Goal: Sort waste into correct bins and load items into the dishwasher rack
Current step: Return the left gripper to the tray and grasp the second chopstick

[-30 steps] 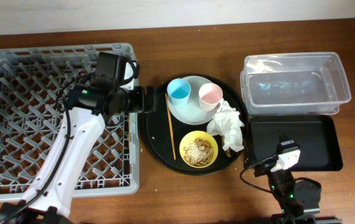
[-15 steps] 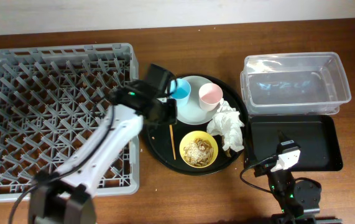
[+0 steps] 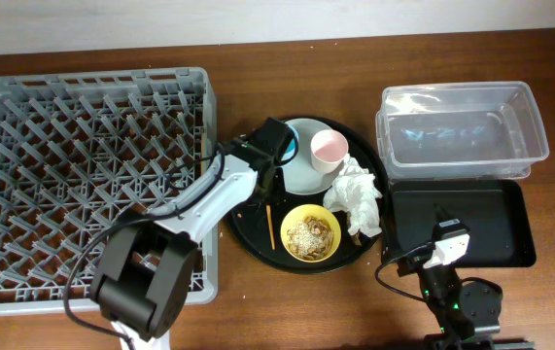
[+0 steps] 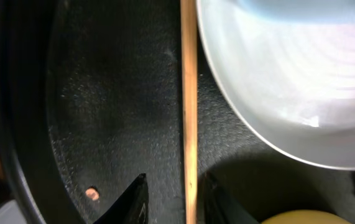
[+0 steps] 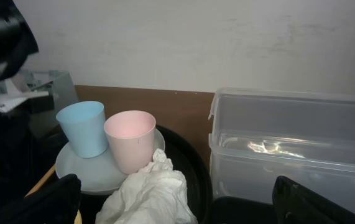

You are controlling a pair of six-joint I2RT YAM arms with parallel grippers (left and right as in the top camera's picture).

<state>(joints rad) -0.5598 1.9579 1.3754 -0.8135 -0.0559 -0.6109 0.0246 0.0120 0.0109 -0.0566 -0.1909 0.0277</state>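
Observation:
The thin wooden chopsticks (image 4: 189,93) lie on the round black tray (image 4: 102,93), left of the pale plate (image 4: 289,93). My left gripper (image 4: 174,179) straddles them, open but narrow: the right finger is almost touching the wood and the left finger (image 4: 133,199) stands apart. From overhead, that gripper (image 3: 269,167) covers the blue cup. The blue cup (image 5: 84,127) and pink cup (image 5: 130,140) stand on the plate (image 5: 71,171). A crumpled white napkin (image 3: 355,197) lies beside the yellow bowl (image 3: 310,233), which holds beige scraps. My right gripper (image 5: 177,186) stands wide open and empty, raised, by the black rectangular tray (image 3: 491,209).
The grey dishwasher rack (image 3: 83,185) fills the left side, and my left arm reaches across its right wall. The clear tub (image 3: 462,131) sits at the back right, just behind the black rectangular tray. A small crumb (image 4: 91,193) lies on the round tray.
My left arm has swung right from over the rack onto the round tray. It has come down over the chopsticks and its jaws have narrowed. The right arm has not moved.

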